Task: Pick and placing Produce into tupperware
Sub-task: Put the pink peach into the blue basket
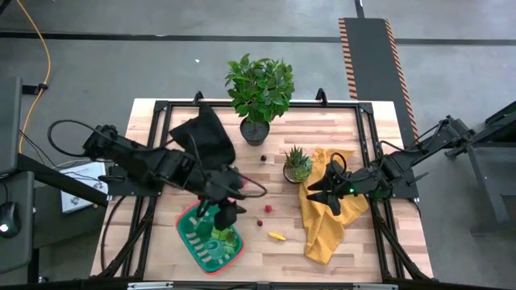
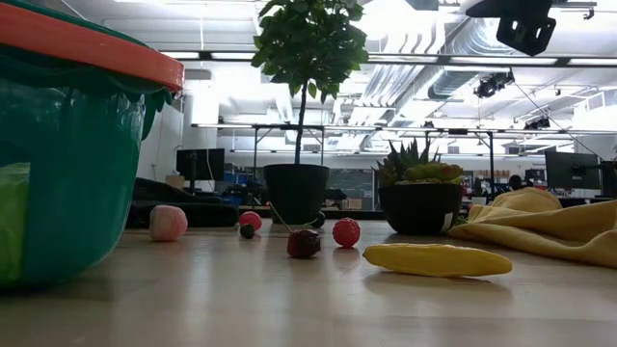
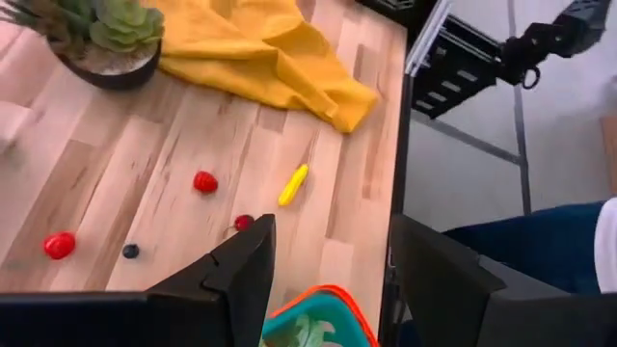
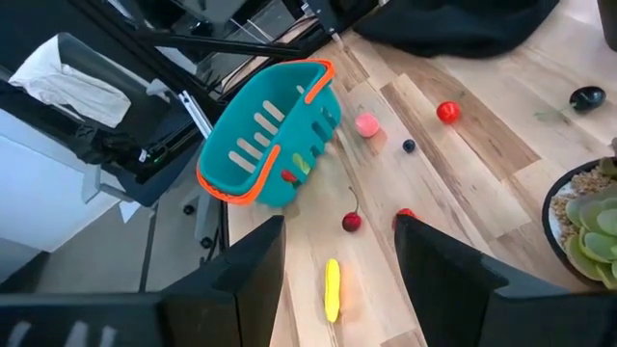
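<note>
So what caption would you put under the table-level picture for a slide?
Toy produce waiting on the wooden table: a yellow banana-like piece, a dark cherry and red and pink fruits beside the green red-rimmed tupperware.

The pale wooden worktop (image 1: 266,254) carries the green tupperware (image 1: 211,239) near its front edge, a yellow cloth (image 1: 326,211), a black cloth (image 1: 205,137), 2 potted plants (image 1: 260,93), and scattered toy produce: a yellow piece (image 1: 276,236) and red ones (image 1: 268,209).

Open-plan lab: exposed ceiling ducts (image 2: 453,58), monitors (image 2: 200,164), concrete floor (image 1: 97,64).
</note>
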Action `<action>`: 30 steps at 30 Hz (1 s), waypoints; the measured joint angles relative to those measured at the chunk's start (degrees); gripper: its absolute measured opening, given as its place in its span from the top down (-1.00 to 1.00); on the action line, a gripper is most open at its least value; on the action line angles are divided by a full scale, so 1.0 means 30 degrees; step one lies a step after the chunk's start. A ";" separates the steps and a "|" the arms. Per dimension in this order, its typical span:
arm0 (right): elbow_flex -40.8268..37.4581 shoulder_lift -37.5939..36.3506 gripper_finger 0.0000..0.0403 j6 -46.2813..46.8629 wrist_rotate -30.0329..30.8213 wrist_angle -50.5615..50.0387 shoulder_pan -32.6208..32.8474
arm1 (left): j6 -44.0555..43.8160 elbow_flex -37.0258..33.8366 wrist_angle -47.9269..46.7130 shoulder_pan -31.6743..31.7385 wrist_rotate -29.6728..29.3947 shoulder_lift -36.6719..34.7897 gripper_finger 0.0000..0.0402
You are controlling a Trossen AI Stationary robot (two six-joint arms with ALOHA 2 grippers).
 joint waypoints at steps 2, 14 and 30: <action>0.0000 0.0000 0.07 -0.0191 -0.0102 -0.0005 0.0000 | 0.0547 0.0013 -0.0253 0.0551 0.0993 0.0000 0.03; 0.0000 0.0000 0.07 -0.0439 -0.0228 -0.0005 0.0002 | 0.7377 0.0013 -0.5327 0.4880 0.5054 0.0000 0.16; 0.0000 0.0000 0.07 0.0881 0.1203 -0.0024 0.0000 | 0.9898 0.0006 -0.7658 0.6623 0.5520 0.2878 0.20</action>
